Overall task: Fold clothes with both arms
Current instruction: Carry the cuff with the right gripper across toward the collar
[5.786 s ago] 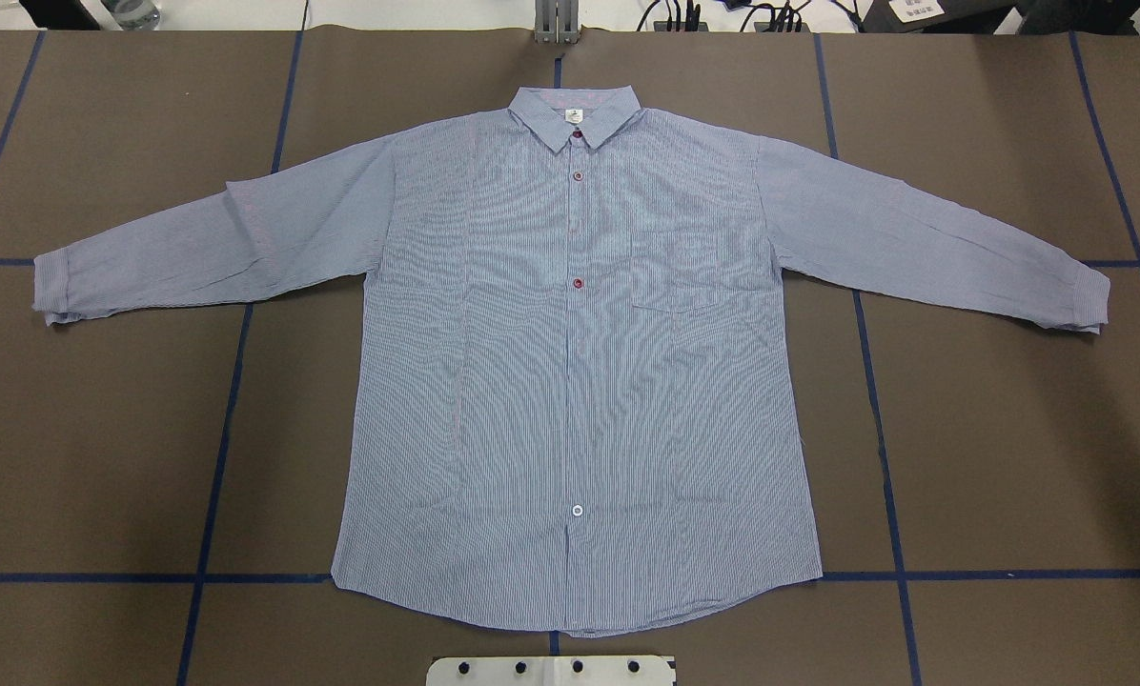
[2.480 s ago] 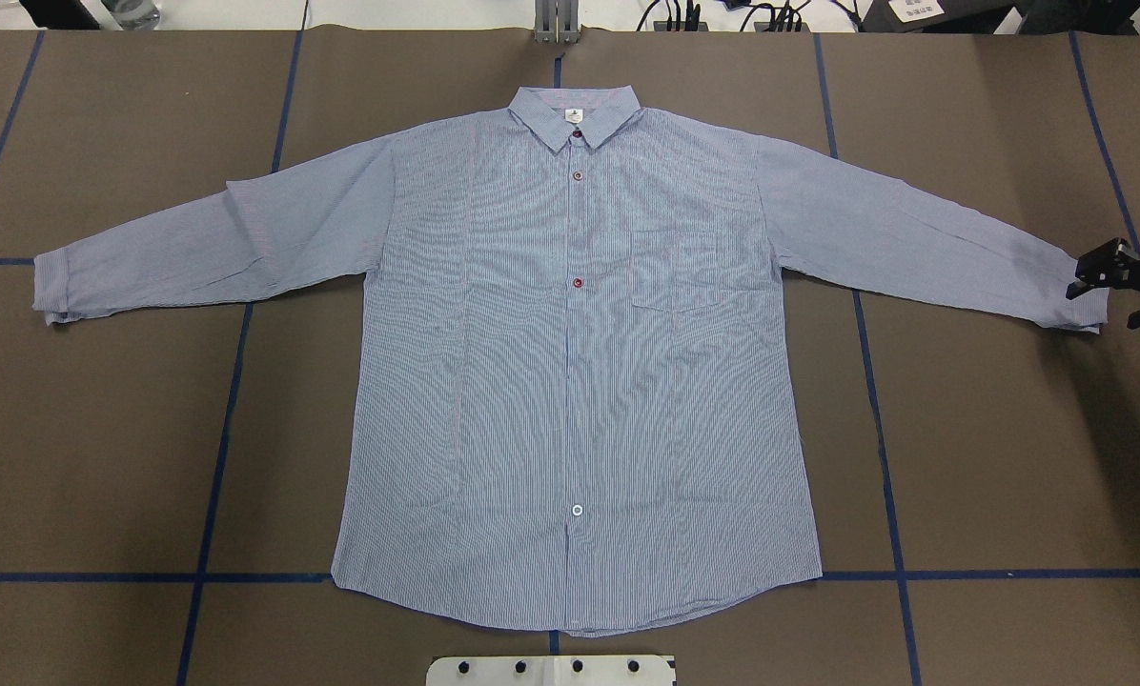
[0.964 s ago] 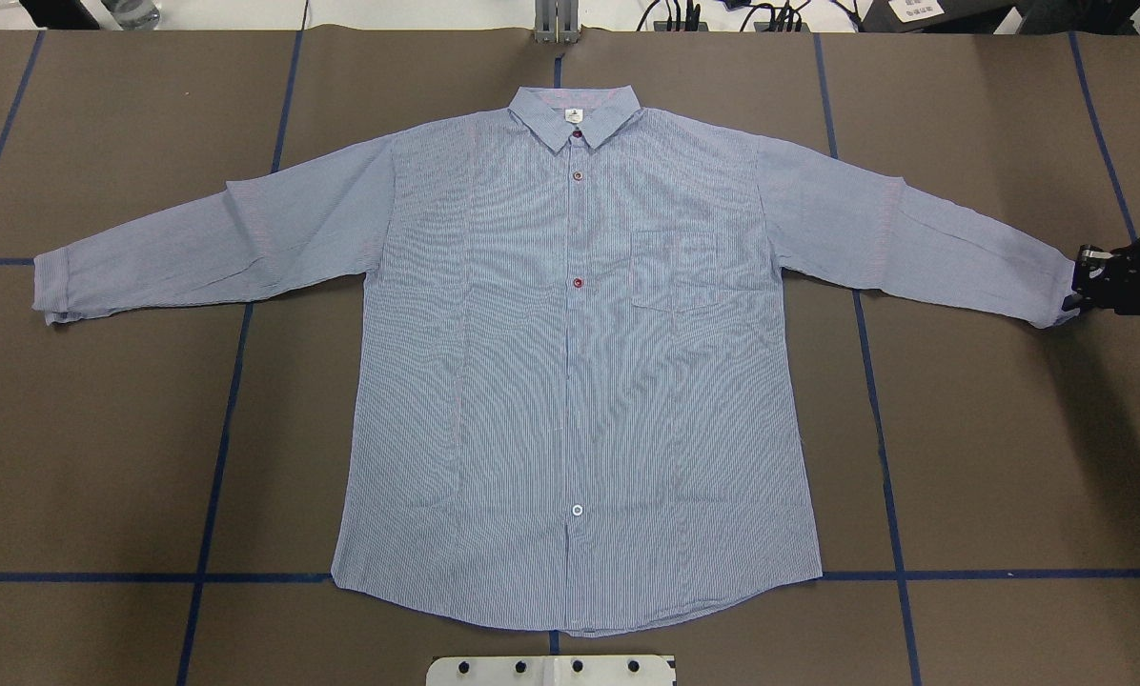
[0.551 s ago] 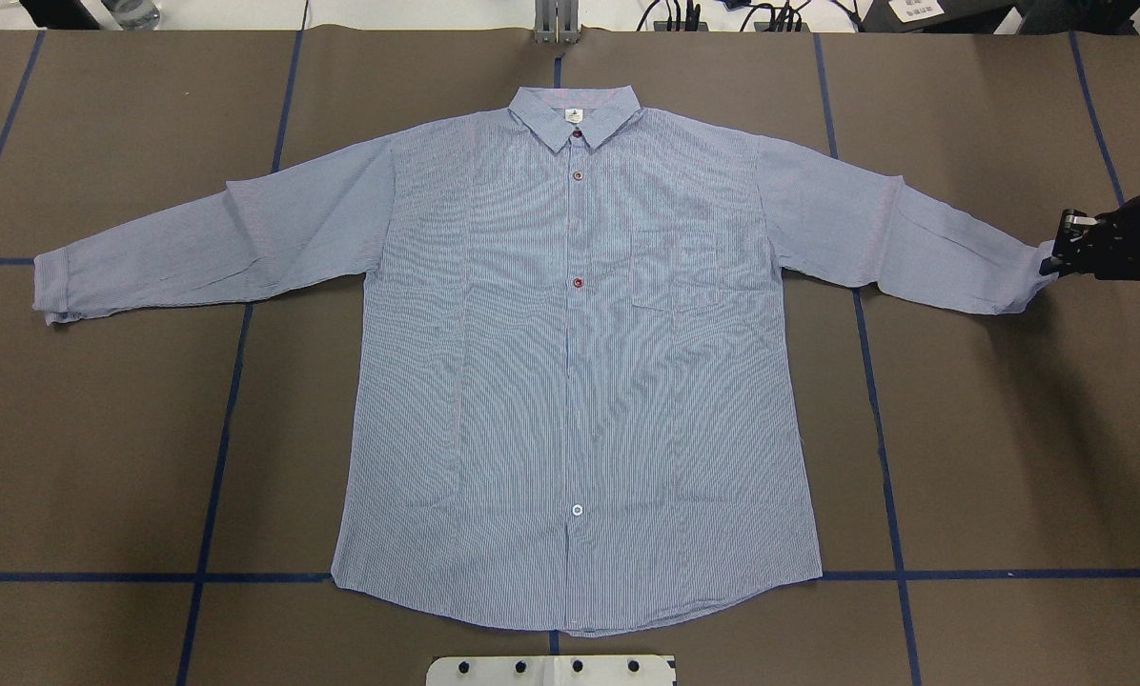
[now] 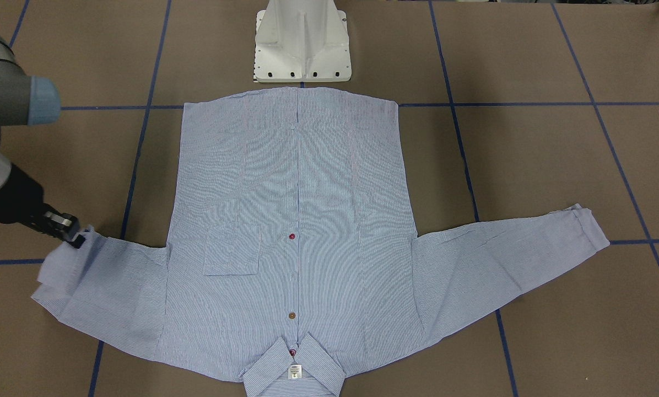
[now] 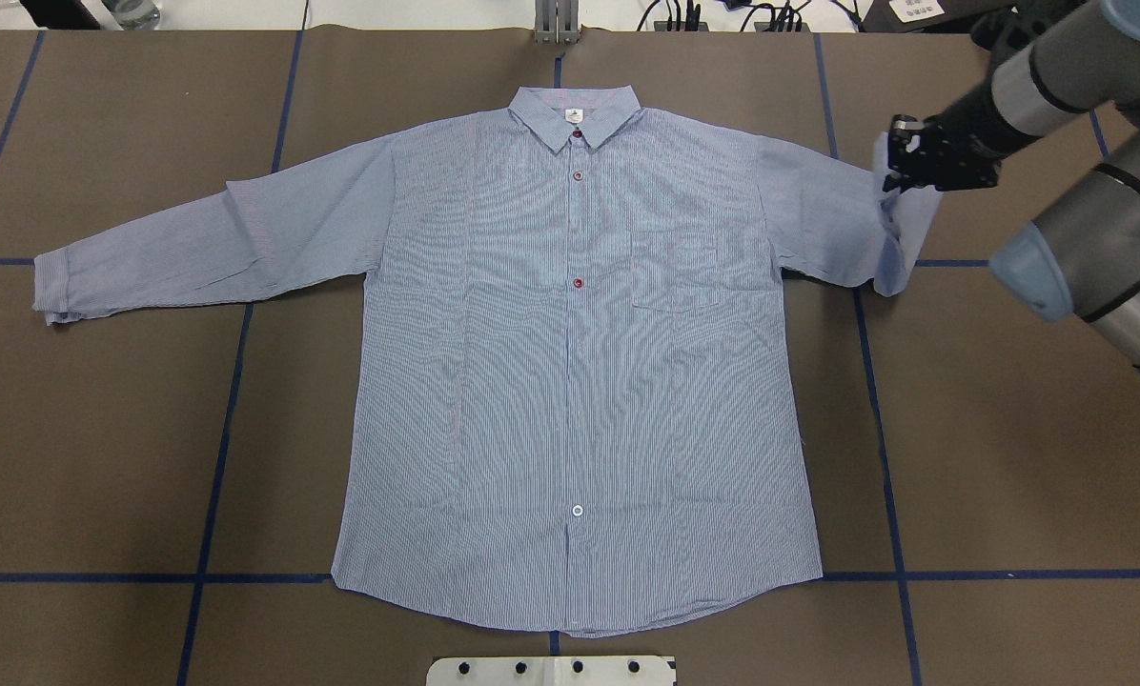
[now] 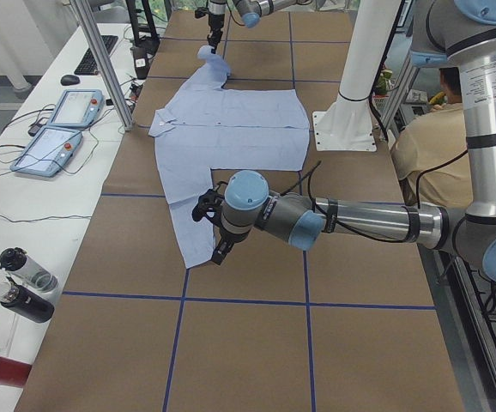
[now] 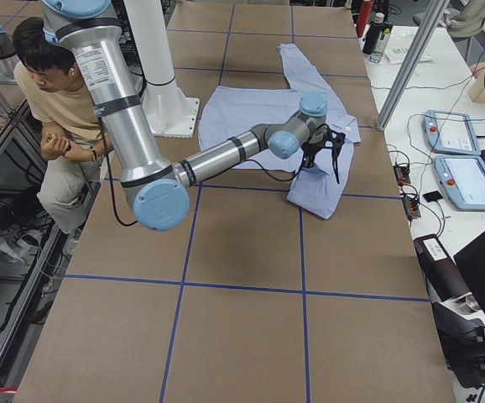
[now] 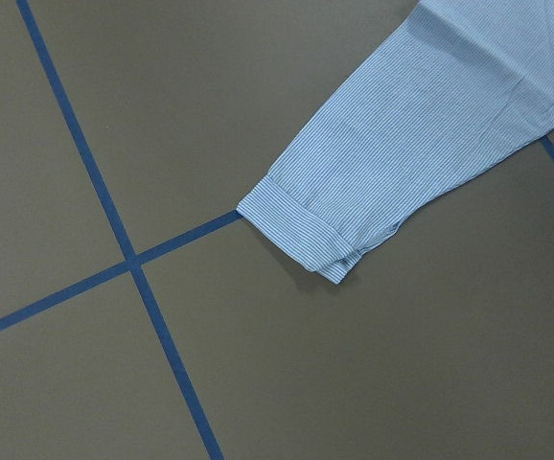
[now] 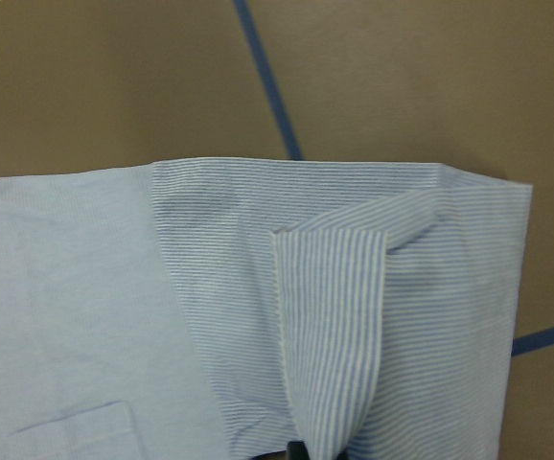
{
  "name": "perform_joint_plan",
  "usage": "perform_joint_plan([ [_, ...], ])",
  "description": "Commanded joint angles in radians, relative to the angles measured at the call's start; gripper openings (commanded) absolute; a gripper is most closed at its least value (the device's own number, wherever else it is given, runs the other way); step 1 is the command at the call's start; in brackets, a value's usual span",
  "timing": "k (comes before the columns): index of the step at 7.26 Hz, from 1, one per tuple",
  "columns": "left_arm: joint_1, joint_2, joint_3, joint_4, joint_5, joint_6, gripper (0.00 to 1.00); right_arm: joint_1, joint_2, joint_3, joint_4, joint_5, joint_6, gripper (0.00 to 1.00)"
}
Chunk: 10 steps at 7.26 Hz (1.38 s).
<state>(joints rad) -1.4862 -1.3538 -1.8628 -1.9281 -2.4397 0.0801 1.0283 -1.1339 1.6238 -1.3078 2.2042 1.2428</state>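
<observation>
The light blue striped shirt lies flat, front up, collar at the far side. My right gripper is shut on the cuff of the sleeve on its side and holds it raised near the shoulder. That sleeve hangs doubled below it. The same grip shows in the front view. The other sleeve's cuff lies flat on the table, and also shows in the left wrist view. My left gripper hovers off to the side, beyond that cuff. It is open.
The white pedestal base stands at the shirt's hem side. Blue tape lines cross the brown table. A seated person is behind the robot. Control tablets and bottles sit on a side bench.
My right gripper came in from the right edge and shut on the sleeve cuff. It lifted the cuff and carried it inward towards the shoulder. The sleeve is now doubled over.
</observation>
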Motion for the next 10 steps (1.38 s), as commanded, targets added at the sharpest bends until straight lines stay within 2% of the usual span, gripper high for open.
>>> perform_joint_plan([
  [1, 0.000, 0.002, 0.001, 0.000, 0.001, 0.003, 0.99, -0.107, 0.172, -0.008, -0.119, -0.117, 0.093, 0.00],
  [2, 0.000, 0.002, -0.003, -0.002, 0.001, 0.000, 0.99, -0.166, 0.224, -0.030, -0.117, -0.173, 0.143, 0.00],
  [4, 0.000, -0.001, -0.004, -0.002, 0.001, 0.000, 0.99, -0.223, 0.380, -0.158, -0.072, -0.198, 0.242, 0.00],
  [5, -0.002, -0.001, -0.004, -0.002, 0.002, 0.000, 0.99, -0.253, 0.454, -0.259, 0.026, -0.207, 0.297, 0.00],
  [6, -0.002, -0.001, -0.004, -0.002, 0.002, 0.000, 0.99, -0.286, 0.518, -0.365, 0.110, -0.265, 0.375, 0.00],
  [9, 0.000, -0.001, -0.003, -0.002, 0.005, 0.001, 0.99, -0.303, 0.565, -0.415, 0.124, -0.282, 0.389, 0.00],
  [10, 0.000, -0.001, -0.003, -0.002, 0.005, 0.001, 0.99, -0.310, 0.618, -0.483, 0.128, -0.297, 0.391, 0.00],
])
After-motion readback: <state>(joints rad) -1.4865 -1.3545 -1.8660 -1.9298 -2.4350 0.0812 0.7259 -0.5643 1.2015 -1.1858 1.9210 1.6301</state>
